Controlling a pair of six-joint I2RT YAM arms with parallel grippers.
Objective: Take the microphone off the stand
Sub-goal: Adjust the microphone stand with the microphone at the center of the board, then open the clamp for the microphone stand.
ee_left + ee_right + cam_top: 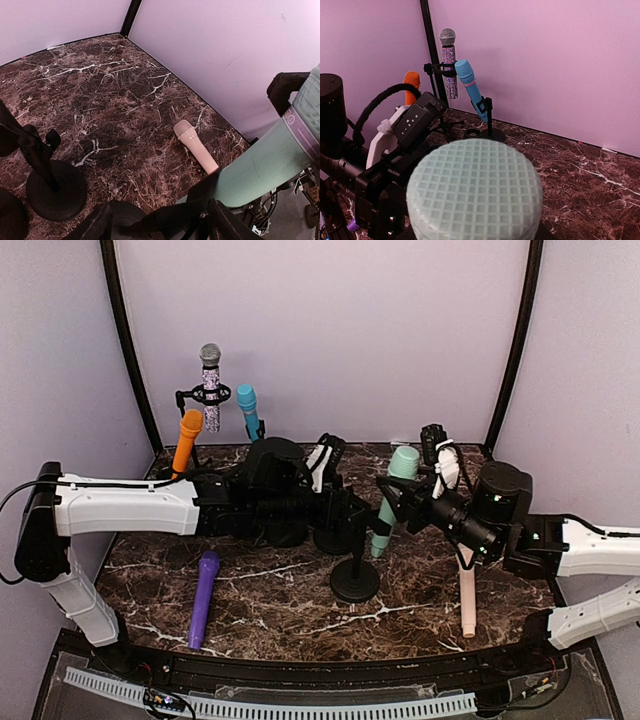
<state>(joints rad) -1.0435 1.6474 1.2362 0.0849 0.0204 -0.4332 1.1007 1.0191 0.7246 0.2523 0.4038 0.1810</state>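
Gripping mint microphone (404, 462) with right tool (400, 505), tail seemingly seated in stand (355, 583) just below it. Unable to tell left tool (355, 520), at stand top, open or closed. Risk: jamming tail or tipping stand by pulling at an angle.

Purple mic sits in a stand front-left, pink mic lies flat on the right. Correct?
No. The purple microphone is in no stand: it lies flat on the table, front-left, as the top view shows. The pink microphone does lie flat on the right.
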